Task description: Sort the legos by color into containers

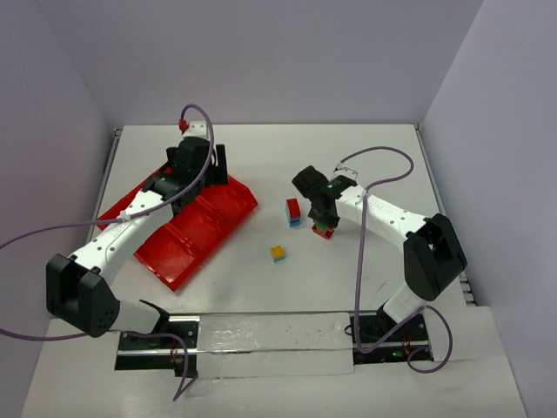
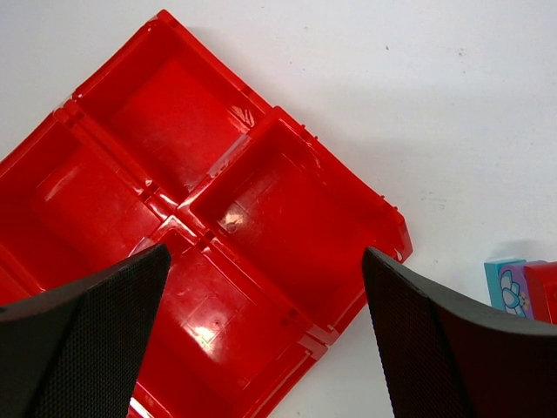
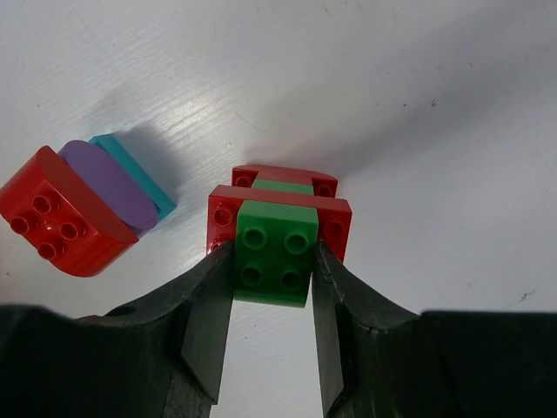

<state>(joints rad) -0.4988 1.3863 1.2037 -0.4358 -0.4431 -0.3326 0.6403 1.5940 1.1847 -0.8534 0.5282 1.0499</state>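
While the red tray (image 1: pixel 196 239) lies at an angle on the left of the white tabletop (image 1: pixel 365 165) in the top view, the left pincer (image 1: pixel 198 165) hangs over its far end. Right of the tray and apart from it stands a red, purple and teal stack (image 1: pixel 293 212). A yellow-topped brick (image 1: pixel 278 253) sits off the tray's near right corner. Farther right of the tray, the right pincer (image 1: pixel 324 218) is down on a green brick (image 1: pixel 324 232).

From the left wrist, the left pincer (image 2: pixel 264 261) is released, its 2 black fingers (image 2: pixel 96 322) spread wide above the tray (image 2: pixel 287 218), where 4 square compartments meet at a cross of low walls. The stack (image 2: pixel 520 292) peeks in beyond the tray's corner, on the tabletop.

From the right wrist, the right pincer (image 3: pixel 274 279) is clenched on the green brick (image 3: pixel 277 252), 1 finger pressed to each side. That 4-studded brick sits on a red brick (image 3: pixel 335 222). The stack (image 3: pixel 78 205) stands near, apart from both.
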